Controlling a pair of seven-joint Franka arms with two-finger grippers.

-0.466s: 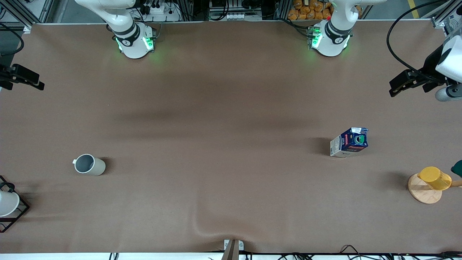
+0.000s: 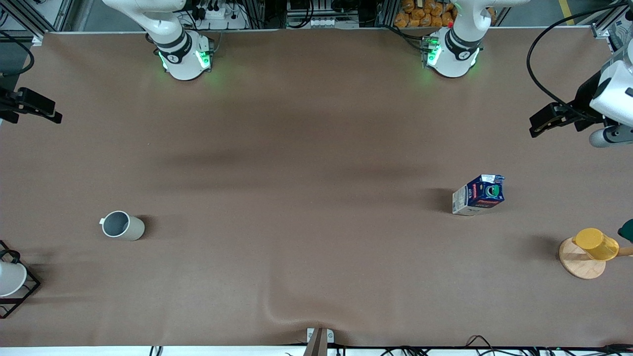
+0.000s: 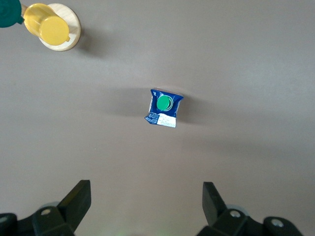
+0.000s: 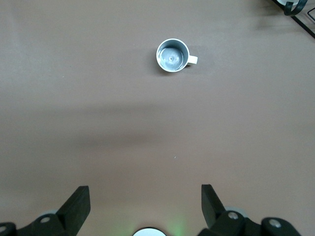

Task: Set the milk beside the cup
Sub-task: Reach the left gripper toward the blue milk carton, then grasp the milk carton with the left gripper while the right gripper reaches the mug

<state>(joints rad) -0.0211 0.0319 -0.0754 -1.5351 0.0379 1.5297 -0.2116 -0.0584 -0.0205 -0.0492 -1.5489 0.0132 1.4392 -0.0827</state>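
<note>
- Looking down from the front camera, I see a wide brown desk [image 2: 316, 148] with both arm bases along its upper edge.
- The milk [image 2: 478, 194] stands upright on the desk toward the left arm's end, its green cap facing up; nothing touches it.
- The cup [image 2: 122, 225] sits upright toward the right arm's end, a little nearer the front camera than the milk and well apart from it. Its small handle points toward the desk's end.
- My left gripper [image 2: 546, 118] hangs in the air over the left arm's end of the desk. In the left wrist view its fingers [image 3: 74, 204] are spread wide and hold nothing, with the milk [image 3: 164, 107] on the desk between and ahead of them.
- My right gripper [image 2: 37, 107] hangs over the right arm's end of the desk. In the right wrist view its fingers [image 4: 75, 205] are also spread wide and empty, with the cup [image 4: 173, 55] on the desk ahead.
- A yellow cup [image 2: 596, 244] hangs on a wooden mug stand with a round base at the left arm's end, nearer the front camera than the milk.
- A white cup [image 2: 9, 278] in a black wire frame [image 2: 24, 294] sits at the right arm's end, nearer the front camera than the cup.
</note>
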